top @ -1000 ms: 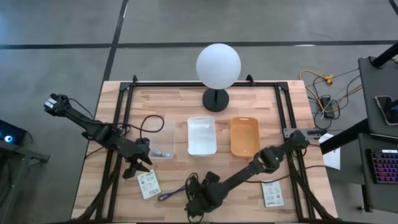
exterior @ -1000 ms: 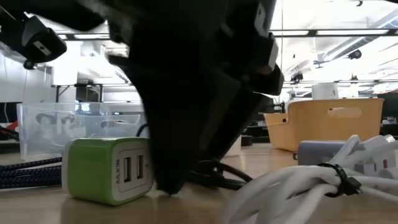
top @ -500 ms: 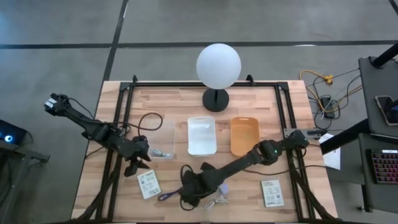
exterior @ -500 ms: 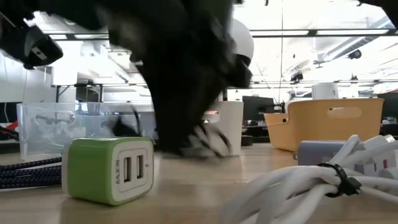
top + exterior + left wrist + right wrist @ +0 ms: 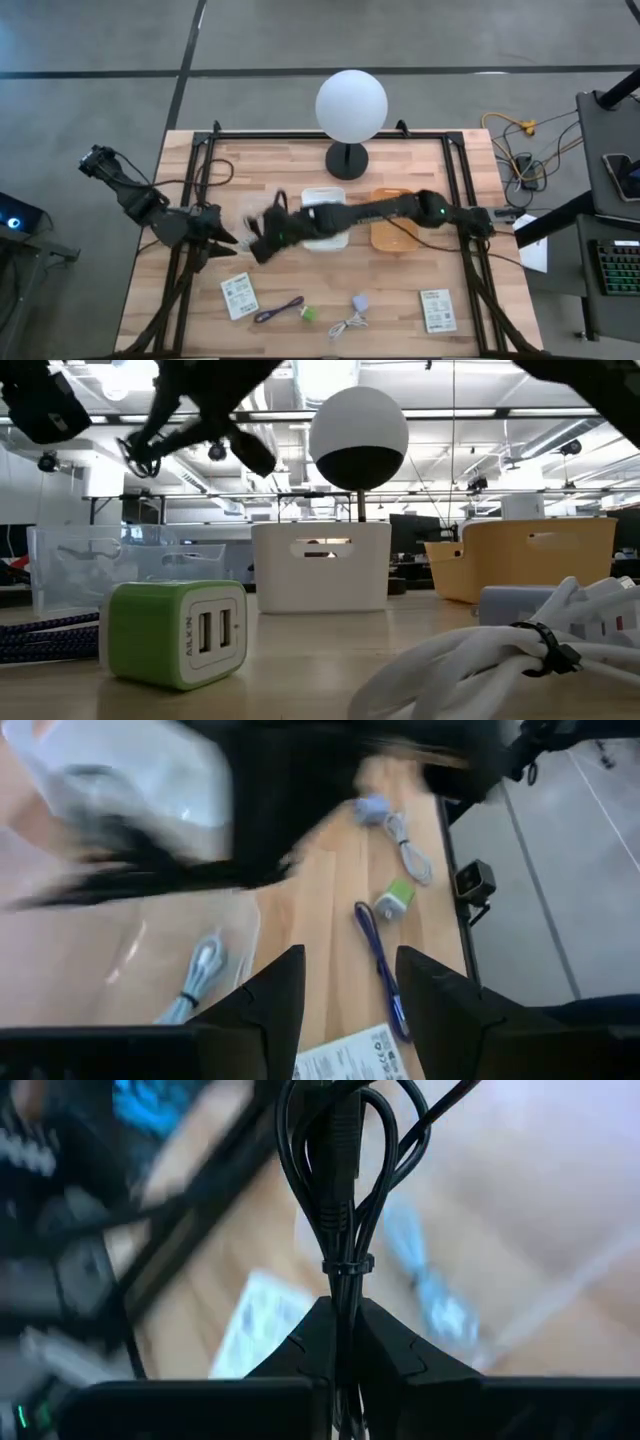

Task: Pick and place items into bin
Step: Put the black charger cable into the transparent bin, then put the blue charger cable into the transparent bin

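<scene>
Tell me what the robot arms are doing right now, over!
Right tool shut on black cable, up over the clear bin. Left tool open, empty, beside that bin. Nothing blocking the drop.

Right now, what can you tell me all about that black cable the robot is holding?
The black cable is thin and shiny, folded into long loops and cinched by a small tie in the middle. The right pincer is shut on its lower end, so the loops stand out past the fingers. It is lifted off the table, above the clear bin. Only the pincer touches it.
</scene>
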Robot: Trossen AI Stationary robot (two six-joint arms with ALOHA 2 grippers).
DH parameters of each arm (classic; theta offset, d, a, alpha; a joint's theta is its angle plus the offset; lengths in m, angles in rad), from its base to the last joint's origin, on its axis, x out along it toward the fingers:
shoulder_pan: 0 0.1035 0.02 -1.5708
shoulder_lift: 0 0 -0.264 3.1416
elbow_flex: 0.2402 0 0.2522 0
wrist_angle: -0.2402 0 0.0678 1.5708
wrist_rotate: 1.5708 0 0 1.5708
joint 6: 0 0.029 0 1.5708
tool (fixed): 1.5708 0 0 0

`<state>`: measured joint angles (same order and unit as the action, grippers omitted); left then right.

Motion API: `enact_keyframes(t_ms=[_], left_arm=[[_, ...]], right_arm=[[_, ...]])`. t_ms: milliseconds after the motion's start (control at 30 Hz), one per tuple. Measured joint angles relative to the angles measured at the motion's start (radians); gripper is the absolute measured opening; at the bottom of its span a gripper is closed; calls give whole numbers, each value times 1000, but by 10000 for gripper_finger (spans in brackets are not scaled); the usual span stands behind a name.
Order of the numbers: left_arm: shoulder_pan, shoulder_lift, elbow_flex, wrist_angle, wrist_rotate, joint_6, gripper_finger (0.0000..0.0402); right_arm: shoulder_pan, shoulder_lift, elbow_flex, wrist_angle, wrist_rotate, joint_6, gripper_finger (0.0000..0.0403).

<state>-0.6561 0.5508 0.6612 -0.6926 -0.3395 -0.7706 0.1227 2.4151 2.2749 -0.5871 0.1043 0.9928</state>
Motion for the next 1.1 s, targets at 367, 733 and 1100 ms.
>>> enact_keyframes(t_ms=[367, 733, 1100], left_arm=[[-7, -31, -5, -122, -38, -6, 141], [-7, -31, -12, -128, -36, -8, 141], [-7, -28, -16, -129, -36, 0, 141]], right_arm=[[-90, 71, -7, 87, -91, 113, 120], [107, 7, 64, -381, -191, -687, 207], [224, 91, 49, -270, -109, -878, 208]])
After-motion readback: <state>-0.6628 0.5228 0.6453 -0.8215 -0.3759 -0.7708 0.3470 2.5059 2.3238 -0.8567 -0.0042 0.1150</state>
